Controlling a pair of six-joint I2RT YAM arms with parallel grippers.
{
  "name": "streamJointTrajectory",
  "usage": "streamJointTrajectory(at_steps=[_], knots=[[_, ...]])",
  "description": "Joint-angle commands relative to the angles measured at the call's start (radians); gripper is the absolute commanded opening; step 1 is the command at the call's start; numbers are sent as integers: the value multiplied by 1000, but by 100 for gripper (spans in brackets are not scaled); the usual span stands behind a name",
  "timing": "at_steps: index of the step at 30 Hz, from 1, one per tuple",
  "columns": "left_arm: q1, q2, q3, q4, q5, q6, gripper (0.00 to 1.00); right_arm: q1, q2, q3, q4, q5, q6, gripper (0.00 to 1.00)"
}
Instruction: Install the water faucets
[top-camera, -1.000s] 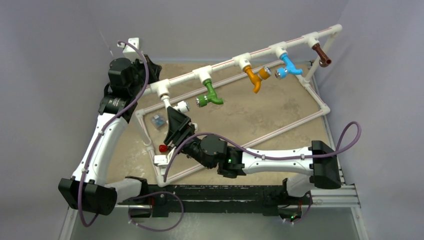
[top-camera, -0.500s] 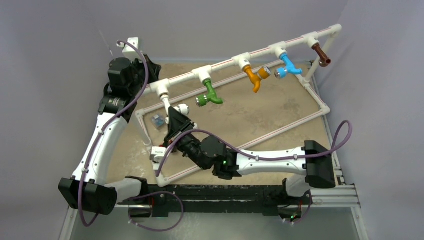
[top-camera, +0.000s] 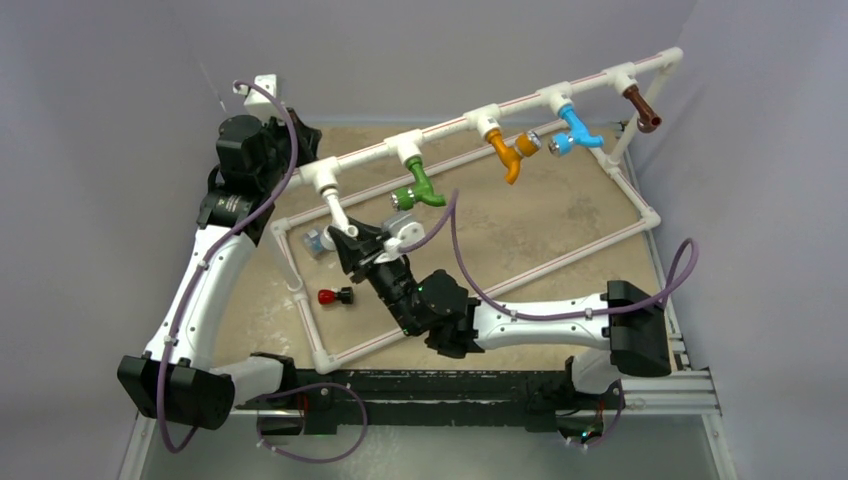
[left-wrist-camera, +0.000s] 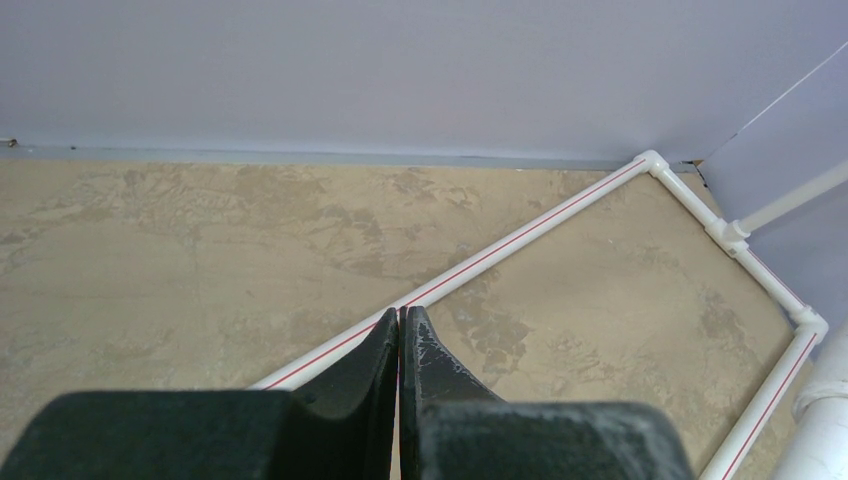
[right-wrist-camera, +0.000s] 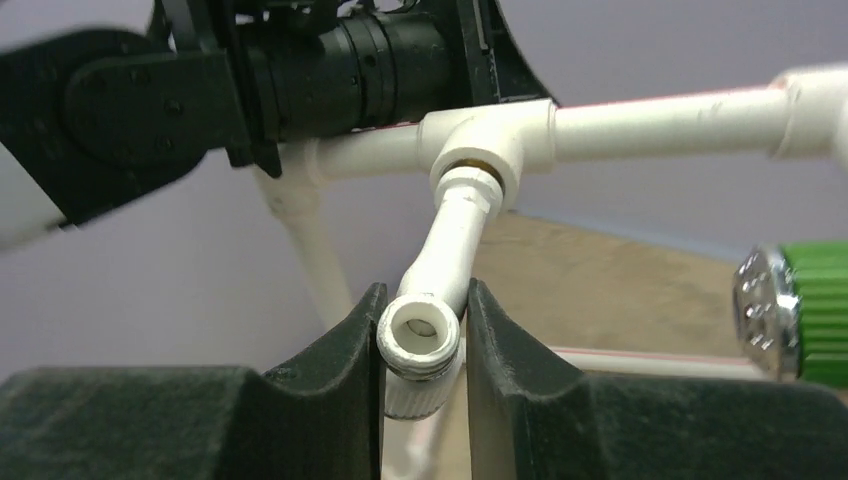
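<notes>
The white faucet (top-camera: 338, 212) hangs from the leftmost T fitting (top-camera: 322, 177) of the raised pipe. In the right wrist view its round open end (right-wrist-camera: 420, 335) sits between my fingers. My right gripper (top-camera: 352, 238) (right-wrist-camera: 425, 300) is shut on the white faucet. The green faucet (top-camera: 420, 190) (right-wrist-camera: 800, 310), the orange faucet (top-camera: 510, 155), the blue faucet (top-camera: 578, 130) and the brown faucet (top-camera: 642, 108) hang from the other fittings. My left gripper (left-wrist-camera: 400, 322) is shut and empty, above the table's far left by the pipe's end.
A white pipe frame (top-camera: 560, 265) lies on the tan table. A small red-and-black piece (top-camera: 335, 296) and a small bluish item (top-camera: 317, 241) lie near its left side. The left arm (right-wrist-camera: 300, 70) is close behind the T fitting.
My right wrist has rolled about its axis while around the white faucet and shifted slightly sideways. The red-and-black piece, covered half a second ago, shows again. The left arm has not moved.
</notes>
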Motion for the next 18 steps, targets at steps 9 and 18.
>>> streamJointTrajectory(at_steps=[9, 18], knots=[[-2, 30, -55, -156, 45, -10, 0, -75, -40, -121, 140, -47, 1285, 0], [-2, 32, -55, -155, 50, -15, 0, -79, -64, -83, 170, -69, 1372, 0]])
